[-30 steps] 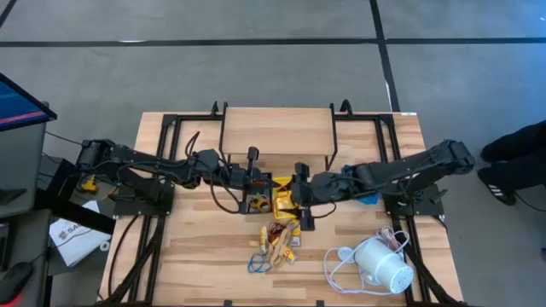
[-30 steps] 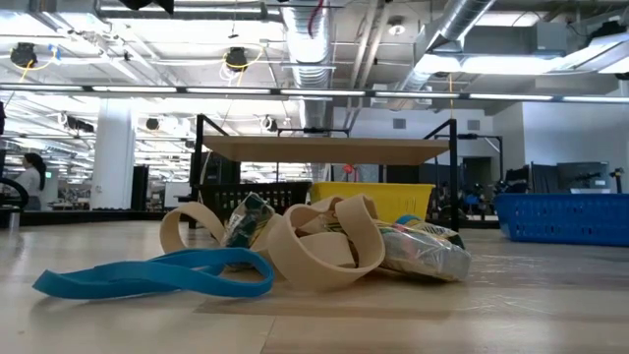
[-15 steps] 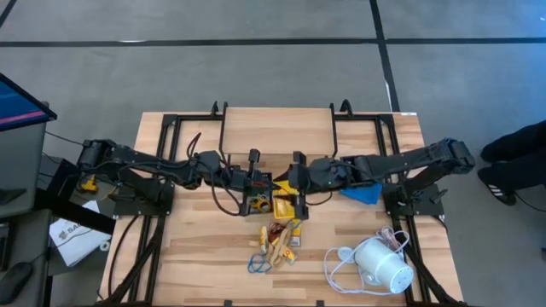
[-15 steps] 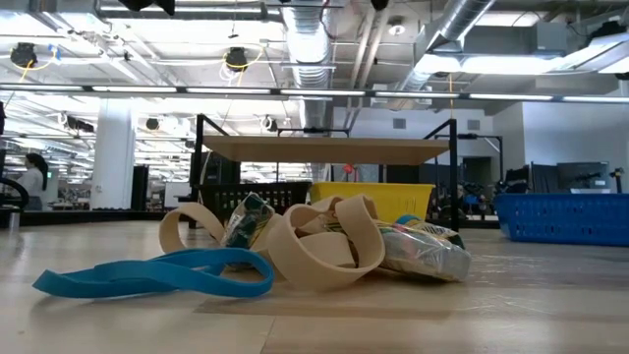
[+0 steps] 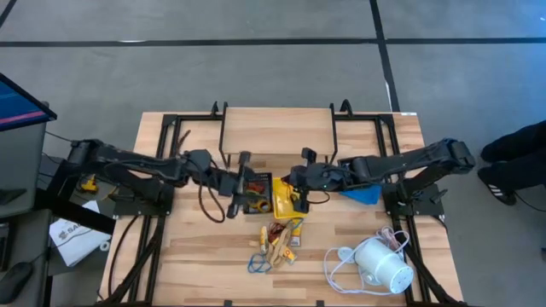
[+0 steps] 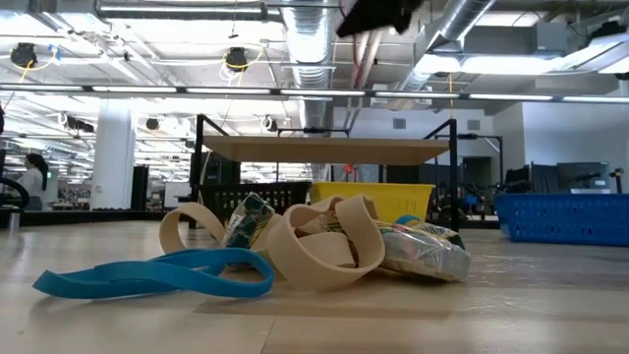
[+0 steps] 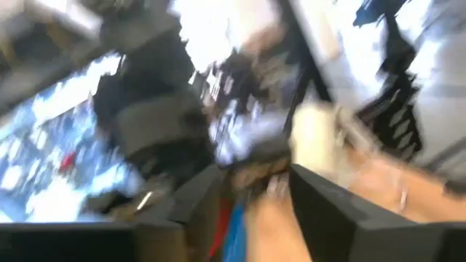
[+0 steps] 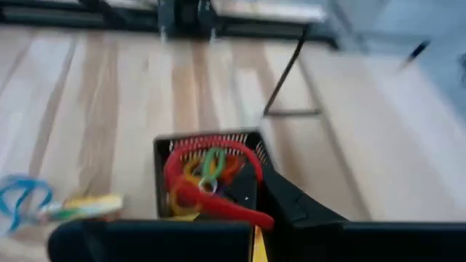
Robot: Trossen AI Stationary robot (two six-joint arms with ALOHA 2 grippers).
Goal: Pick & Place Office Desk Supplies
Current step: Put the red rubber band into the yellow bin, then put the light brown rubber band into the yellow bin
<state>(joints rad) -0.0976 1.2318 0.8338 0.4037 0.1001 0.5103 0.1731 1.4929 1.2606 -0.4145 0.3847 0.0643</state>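
The supplies sit in two places: a loose pile (image 5: 275,241) of bands and clips on the table's near side, and red, green and orange bands (image 8: 207,175) already in the black tray (image 8: 162,149). My right gripper (image 5: 296,182) is over the yellow tray (image 5: 282,201), clenched; it holds a red band. My left gripper (image 5: 241,180) hangs by the black tray, and its fingers are partly open, though I cannot tell whether they are moving. I worry the two wrists, close together over the trays, could clip each other, or nudge a tray and spill bands.

Bright overhead light; heavy motion blur in left wrist view
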